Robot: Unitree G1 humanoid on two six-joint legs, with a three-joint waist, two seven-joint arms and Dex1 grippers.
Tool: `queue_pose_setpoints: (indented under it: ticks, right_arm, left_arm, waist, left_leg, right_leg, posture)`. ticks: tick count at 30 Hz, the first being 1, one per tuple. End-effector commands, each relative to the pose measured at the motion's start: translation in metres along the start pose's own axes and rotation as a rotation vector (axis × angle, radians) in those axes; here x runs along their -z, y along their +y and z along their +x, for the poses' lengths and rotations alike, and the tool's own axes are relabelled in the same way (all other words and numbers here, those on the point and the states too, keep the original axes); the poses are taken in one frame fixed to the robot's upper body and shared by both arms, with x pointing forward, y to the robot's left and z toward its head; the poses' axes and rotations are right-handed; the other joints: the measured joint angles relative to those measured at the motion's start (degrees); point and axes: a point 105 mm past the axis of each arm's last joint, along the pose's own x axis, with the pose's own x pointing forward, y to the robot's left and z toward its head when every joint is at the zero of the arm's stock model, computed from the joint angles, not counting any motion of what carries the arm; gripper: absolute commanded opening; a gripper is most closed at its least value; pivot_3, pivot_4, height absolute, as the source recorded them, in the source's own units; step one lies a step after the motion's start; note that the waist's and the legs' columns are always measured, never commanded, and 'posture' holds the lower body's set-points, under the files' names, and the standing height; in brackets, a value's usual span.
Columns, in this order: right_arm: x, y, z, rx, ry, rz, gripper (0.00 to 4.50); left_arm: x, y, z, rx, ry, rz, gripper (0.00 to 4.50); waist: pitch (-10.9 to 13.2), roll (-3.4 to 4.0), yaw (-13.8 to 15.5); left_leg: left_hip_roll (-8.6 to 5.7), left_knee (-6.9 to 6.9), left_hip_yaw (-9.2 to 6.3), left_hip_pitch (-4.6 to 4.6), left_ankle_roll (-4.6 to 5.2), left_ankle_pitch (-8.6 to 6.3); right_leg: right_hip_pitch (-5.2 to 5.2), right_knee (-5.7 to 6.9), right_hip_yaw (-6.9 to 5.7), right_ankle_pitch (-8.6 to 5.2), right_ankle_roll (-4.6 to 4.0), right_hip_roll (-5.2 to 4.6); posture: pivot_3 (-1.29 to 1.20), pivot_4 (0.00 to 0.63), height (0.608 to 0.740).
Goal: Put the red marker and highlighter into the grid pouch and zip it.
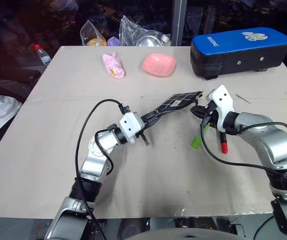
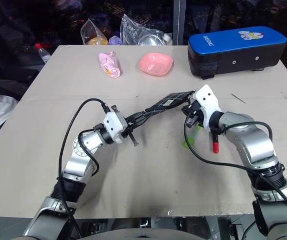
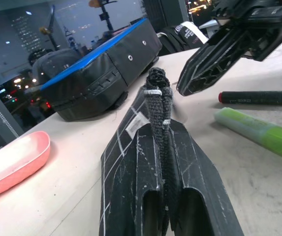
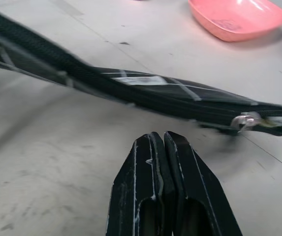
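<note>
Closest to you, the left gripper (image 1: 146,121) clamps one end of the grid pouch (image 1: 176,103), lifting it off the table. Your right gripper (image 4: 164,147), closed and empty, sits just beside the zipper pull (image 4: 242,121). Red marker (image 1: 223,141) and highlighter (image 1: 198,139) lie below it, outside; open the zipper next.

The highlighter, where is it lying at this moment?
In the left eye view the highlighter lies on the table, on the robot's right side, below the right gripper and beside the red marker, outside the grid pouch.
</note>
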Motion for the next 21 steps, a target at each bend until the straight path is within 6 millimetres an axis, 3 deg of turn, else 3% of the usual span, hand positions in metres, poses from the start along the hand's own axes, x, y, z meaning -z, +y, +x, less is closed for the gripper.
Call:
queue_pose_setpoints:
  ticks: [1, 3, 8, 12, 13, 21]
  right_arm:
    - [-0.018, 0.011, -0.005, -0.055, -0.056, -0.068, 0.05]
    - [-0.016, 0.011, -0.006, -0.047, -0.046, -0.057, 0.05]
    - [-0.002, -0.028, -0.01, 0.112, -0.01, -0.003, 0.05]
    - [0.005, -0.045, -0.006, 0.191, 0.002, 0.008, 1.8]
    - [0.006, -0.048, -0.004, 0.202, 0.004, 0.011, 2.45]
    - [0.002, -0.058, 0.014, 0.191, -0.04, 0.084, 2.45]
  left_arm:
    - [-0.009, 0.009, 0.001, -0.037, -0.029, 0.039, 0.0]
    - [-0.01, 0.009, 0.001, -0.037, -0.032, 0.041, 0.0]
    - [-0.01, 0.009, 0.0, -0.037, -0.034, 0.037, 0.0]
    - [-0.011, 0.008, 0.0, -0.03, -0.037, 0.032, 0.0]
    - [-0.011, 0.007, 0.0, -0.028, -0.038, 0.031, 0.0]
    - [-0.013, 0.005, 0.0, -0.009, -0.045, 0.027, 0.0]
  waist:
    - [0.0, 0.0, 0.0]
    - [0.0, 0.0, 0.0]
    - [0.01, -0.02, 0.03]
    - [0.02, -0.02, 0.02]
    - [0.03, -0.01, -0.06]
    - [0.04, 0.0, -0.07]
  left_leg:
    - [0.0, 0.0, 0.0, 0.0, 0.0, 0.0]
    - [0.0, 0.0, -0.01, 0.0, 0.0, 0.0]
    - [-0.01, 0.0, 0.0, 0.0, 0.0, 0.0]
    - [-0.02, 0.0, 0.01, 0.0, 0.0, 0.0]
    - [-0.02, -0.01, 0.01, 0.0, 0.0, 0.0]
    - [0.0, -0.04, 0.02, -0.01, 0.0, 0.0]
  right_leg:
    - [0.0, 0.0, 0.0, 0.0, 0.0, 0.0]
    - [0.0, 0.0, -0.01, 0.0, 0.0, 0.0]
    - [0.0, 0.0, -0.01, 0.0, 0.0, -0.03]
    - [0.0, 0.0, -0.01, 0.0, 0.0, -0.04]
    - [0.0, -0.01, -0.01, 0.0, 0.0, -0.03]
    - [-0.02, -0.01, -0.01, 0.0, 0.0, 0.0]
  posture:
    - [0.0, 0.15, 0.738]
    - [0.0, 0.15, 0.738]
    - [0.0, 0.15, 0.738]
    - [0.0, 0.15, 0.738]
    - [0.0, 0.15, 0.738]
    - [0.0, 0.15, 0.738]
